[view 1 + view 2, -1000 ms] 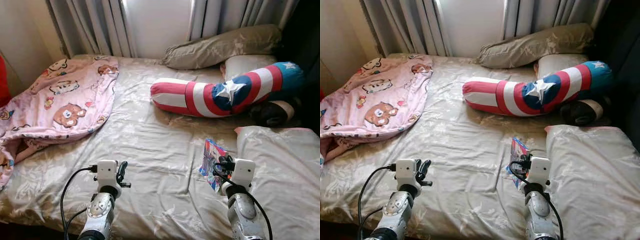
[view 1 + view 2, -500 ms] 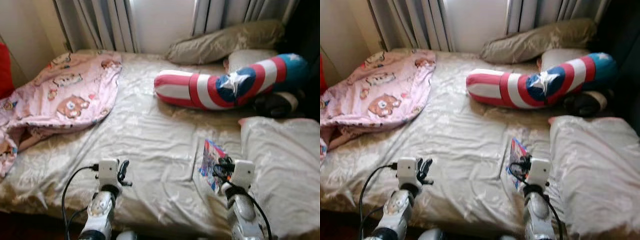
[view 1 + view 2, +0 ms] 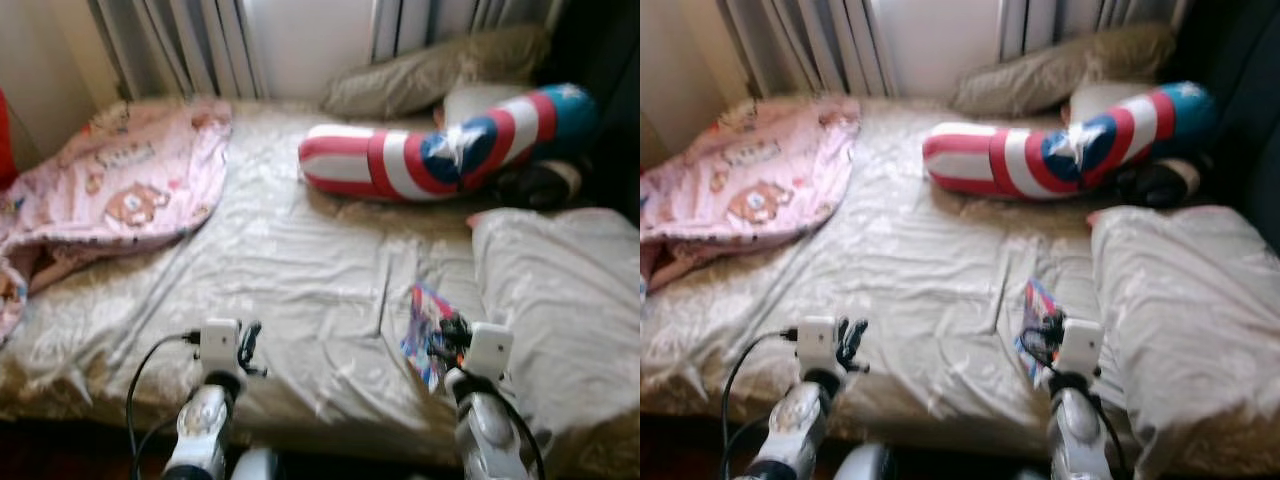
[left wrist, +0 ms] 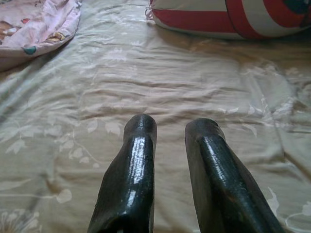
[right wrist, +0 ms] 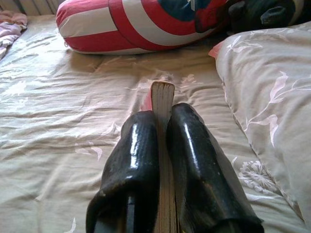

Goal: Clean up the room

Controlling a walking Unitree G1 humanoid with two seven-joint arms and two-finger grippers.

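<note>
Grippers first, nearest the camera: I see the right gripper (image 5: 163, 121) clamped on a thin book (image 5: 162, 97), whose page edge stands upright between the two black fingers (image 5: 133, 160) in the right wrist view. From the head views I get what the wrist camera cannot give: the book's colourful cover (image 3: 425, 318), held just above the beige floral bedsheet (image 3: 300, 270) near the bed's front edge, just beside a beige pillow (image 3: 560, 290) on the robot's right. The left gripper (image 4: 169, 127) hangs over bare sheet with its fingers parted and nothing between them; the head views are too blurred for me to confirm that gap, so I rely on the left wrist view. Farther off on the left lies a pink cartoon-print blanket (image 3: 110, 190), rumpled and spilling toward the bed's left side. Across the middle-right of the bed rests a long red, white and blue striped bolster (image 3: 440, 155) with a white star. A dark object (image 5: 257, 14) sits against the bolster's far end; I cannot tell what it is. Beyond, a second beige pillow (image 3: 430, 75) lies by the grey curtains (image 3: 200, 45).
</note>
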